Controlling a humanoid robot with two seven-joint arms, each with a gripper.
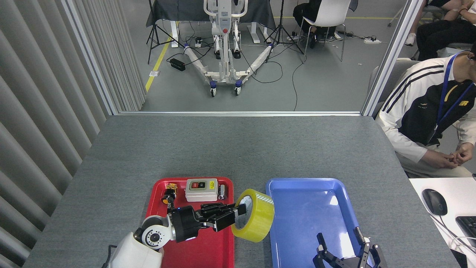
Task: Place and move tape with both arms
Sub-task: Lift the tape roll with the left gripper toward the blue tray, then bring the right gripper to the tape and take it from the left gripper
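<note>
Left gripper [234,216] jaws apparently clamp the tape's [256,219] rim.

Just one cam here, a head view looking forward and down over the grey table [238,149]. Near edge sits close at the bottom, and the far end opens onto a lab floor [327,82] behind. No second view to overlap with.

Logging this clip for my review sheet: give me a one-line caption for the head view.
Left end effector carries the tape between red tray and blue tray.
</note>
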